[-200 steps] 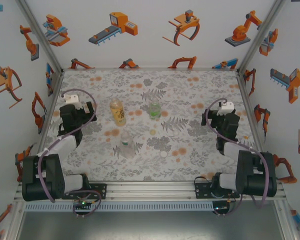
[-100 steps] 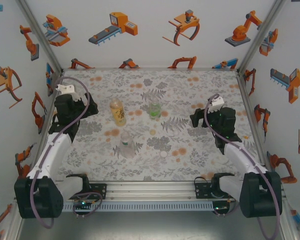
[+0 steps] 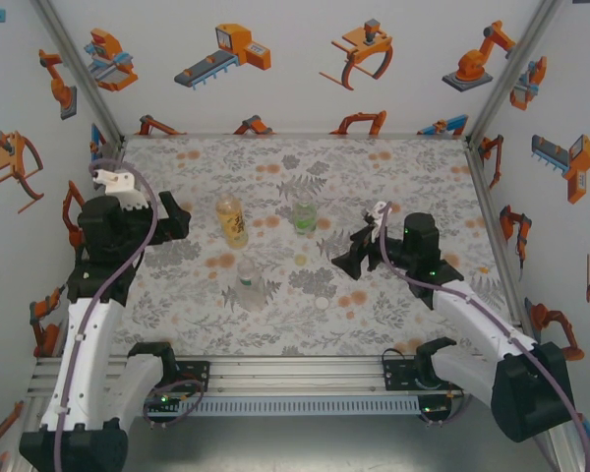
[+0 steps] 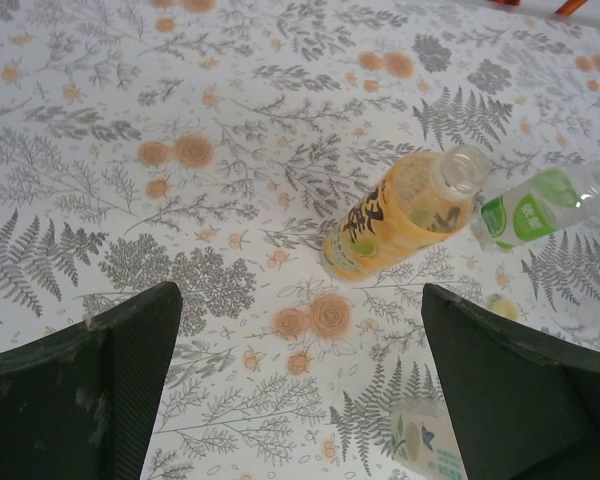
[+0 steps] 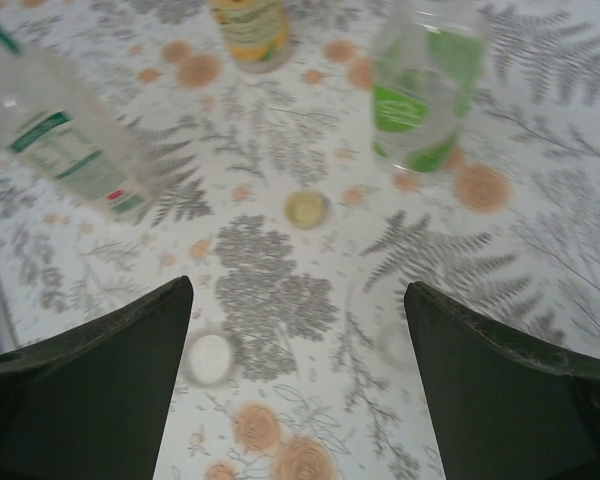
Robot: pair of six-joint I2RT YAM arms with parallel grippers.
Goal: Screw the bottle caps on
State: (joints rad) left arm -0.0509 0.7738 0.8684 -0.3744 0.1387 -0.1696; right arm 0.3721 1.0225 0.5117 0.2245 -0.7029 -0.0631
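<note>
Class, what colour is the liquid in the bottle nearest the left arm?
Amber-yellow; see the bottle, left wrist view.

The left white-and-black arm (image 3: pixel 84 334) was stretched forward along its own side. Its black two-finger left gripper (image 3: pixel 175 218) (image 4: pixel 300 295) was turned inward, with the jaws spread wide and empty. The right white-and-black arm (image 3: pixel 472 324) reached inward toward the centre. Its black two-finger right gripper (image 3: pixel 350 256) (image 5: pixel 298 288) pointed leftward and down, with the jaws parted and gripping nothing.

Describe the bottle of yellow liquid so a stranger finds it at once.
On the floral table, look left of centre. The amber bottle stands left of the green-labelled bottle and beyond the nearer clear bottle. It alone holds yellow liquid.
</note>
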